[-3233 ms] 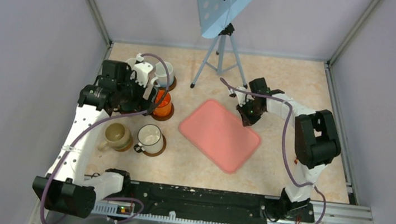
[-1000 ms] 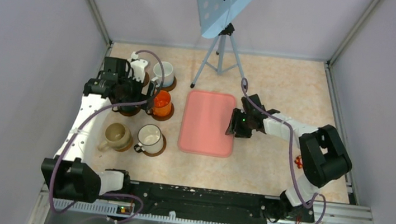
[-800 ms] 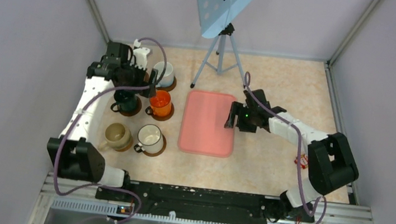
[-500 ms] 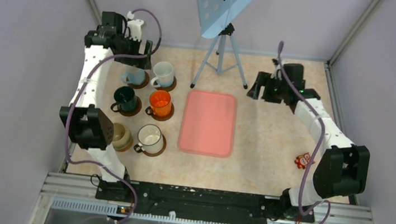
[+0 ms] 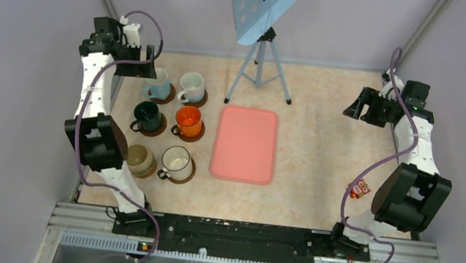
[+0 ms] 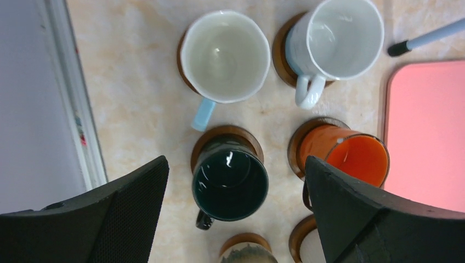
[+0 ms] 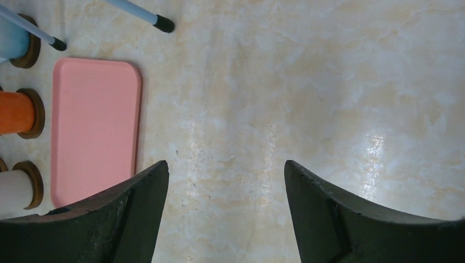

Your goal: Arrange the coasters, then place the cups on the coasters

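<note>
Several cups stand in a two-by-three block at the left, each on a brown coaster (image 6: 222,132): a white cup with a blue handle (image 5: 158,88), a white cup (image 5: 191,88), a dark cup (image 5: 147,116), an orange cup (image 5: 188,120), a beige cup (image 5: 138,159) and a dark-rimmed white cup (image 5: 177,162). My left gripper (image 5: 144,63) hangs open high over the block's far left. In the left wrist view the dark cup (image 6: 230,178) lies far below my left gripper (image 6: 236,161). My right gripper (image 5: 364,112) is open and empty at the far right, above bare table (image 7: 226,164).
A pink tray (image 5: 245,143) lies squared up in the middle, beside the cups. A tripod (image 5: 260,62) carrying a blue perforated panel stands at the back centre. A small red object (image 5: 360,187) lies on the table near the right arm. Walls close in the left and right sides.
The right gripper opened and left the pink tray, then lifted and swung back to the far right. The left gripper moved off the cups toward the far left corner.
</note>
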Controlling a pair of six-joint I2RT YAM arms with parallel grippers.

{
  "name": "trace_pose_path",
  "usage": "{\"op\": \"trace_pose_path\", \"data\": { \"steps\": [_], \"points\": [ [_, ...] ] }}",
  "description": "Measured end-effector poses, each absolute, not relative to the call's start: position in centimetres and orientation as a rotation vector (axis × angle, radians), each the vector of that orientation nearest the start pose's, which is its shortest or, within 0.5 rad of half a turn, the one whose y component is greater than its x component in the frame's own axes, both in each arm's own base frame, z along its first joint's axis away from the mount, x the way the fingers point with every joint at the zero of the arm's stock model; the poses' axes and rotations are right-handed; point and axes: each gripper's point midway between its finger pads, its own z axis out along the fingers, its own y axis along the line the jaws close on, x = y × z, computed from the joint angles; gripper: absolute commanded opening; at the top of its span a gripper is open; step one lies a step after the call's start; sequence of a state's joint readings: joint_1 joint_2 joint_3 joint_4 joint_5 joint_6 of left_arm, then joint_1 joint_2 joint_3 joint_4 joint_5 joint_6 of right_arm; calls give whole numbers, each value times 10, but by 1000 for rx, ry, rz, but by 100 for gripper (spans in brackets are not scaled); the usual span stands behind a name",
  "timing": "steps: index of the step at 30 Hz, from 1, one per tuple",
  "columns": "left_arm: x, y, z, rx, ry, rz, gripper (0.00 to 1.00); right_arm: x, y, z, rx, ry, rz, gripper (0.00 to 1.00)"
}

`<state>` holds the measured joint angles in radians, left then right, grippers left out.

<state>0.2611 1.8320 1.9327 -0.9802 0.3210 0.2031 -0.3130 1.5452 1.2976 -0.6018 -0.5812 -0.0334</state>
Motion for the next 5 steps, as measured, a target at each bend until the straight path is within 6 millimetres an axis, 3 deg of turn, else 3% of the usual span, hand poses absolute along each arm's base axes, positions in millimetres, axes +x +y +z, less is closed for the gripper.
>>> {"op": "trace_pose_path", "data": {
  "steps": [5],
  "points": [
    [436,62,221,57,2448,-205,99,391,-21,183,43,2296,561,75]
  ]
}}
